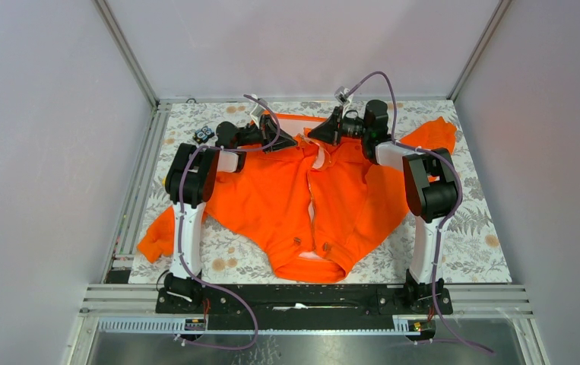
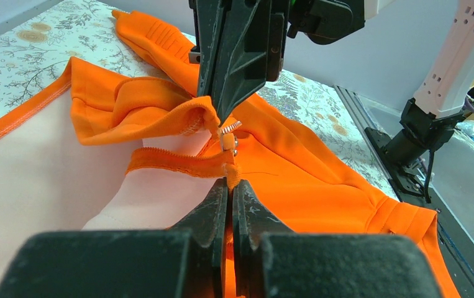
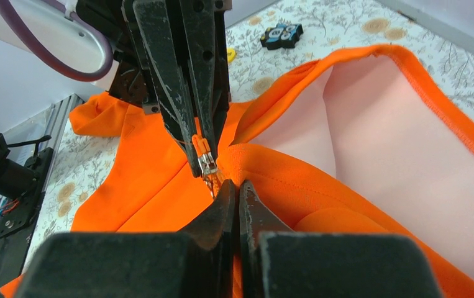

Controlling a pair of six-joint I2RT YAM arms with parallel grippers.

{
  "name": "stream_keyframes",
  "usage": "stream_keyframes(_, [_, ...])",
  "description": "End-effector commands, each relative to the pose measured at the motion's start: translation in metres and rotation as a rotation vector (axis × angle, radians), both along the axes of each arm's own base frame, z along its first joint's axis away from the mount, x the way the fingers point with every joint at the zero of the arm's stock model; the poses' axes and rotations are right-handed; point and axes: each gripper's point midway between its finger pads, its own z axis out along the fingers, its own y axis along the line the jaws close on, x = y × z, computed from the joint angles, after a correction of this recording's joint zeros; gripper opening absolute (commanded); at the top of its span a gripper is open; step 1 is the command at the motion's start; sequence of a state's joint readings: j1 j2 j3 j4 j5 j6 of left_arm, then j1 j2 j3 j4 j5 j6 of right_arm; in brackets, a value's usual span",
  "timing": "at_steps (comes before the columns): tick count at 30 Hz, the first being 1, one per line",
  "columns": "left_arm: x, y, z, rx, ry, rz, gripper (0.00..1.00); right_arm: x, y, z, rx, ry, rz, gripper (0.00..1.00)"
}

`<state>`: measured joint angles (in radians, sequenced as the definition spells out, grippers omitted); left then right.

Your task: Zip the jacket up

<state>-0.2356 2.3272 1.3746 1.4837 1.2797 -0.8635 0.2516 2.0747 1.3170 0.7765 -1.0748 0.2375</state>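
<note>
Top view: the jacket (image 1: 271,198) lies spread on the table (image 1: 469,228). Its long axis runs near to far, with what looks like the collar end near and the pale-lined hem far. The zip (image 1: 313,205) gapes open down the middle. The left gripper (image 1: 283,141) and right gripper (image 1: 319,134) meet at its far end.

Left wrist view: the left jaws are closed on what looks like the orange pull tab (image 2: 232,174), just below the metal slider (image 2: 228,138).

Right wrist view: the right jaws are pinched shut on the jacket's front edge beside the slider.

I judge the zip is only being started. Next, the right must hold the hem taut while the left draws the slider nearward.
</note>
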Motion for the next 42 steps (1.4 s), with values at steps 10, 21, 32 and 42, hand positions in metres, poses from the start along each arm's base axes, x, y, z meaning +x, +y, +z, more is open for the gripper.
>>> stream_keyframes(10, [-0.003, -0.001, 0.026, -0.032, -0.169, -0.012, 0.00, -0.008, 0.008, 0.040, 0.039, -0.116, 0.057, 0.00])
stream_keyframes(21, [-0.002, -0.001, 0.026, -0.031, -0.168, -0.014, 0.00, -0.011, 0.010, 0.038, 0.035, -0.110, 0.080, 0.00])
stream_keyframes(32, [-0.005, -0.006, 0.025, -0.024, -0.151, -0.043, 0.00, -0.010, 0.014, 0.039, 0.033, -0.107, 0.079, 0.00])
stream_keyframes(42, [-0.005, -0.007, 0.024, -0.023, -0.146, -0.045, 0.00, -0.008, 0.013, 0.045, 0.036, -0.125, 0.052, 0.00])
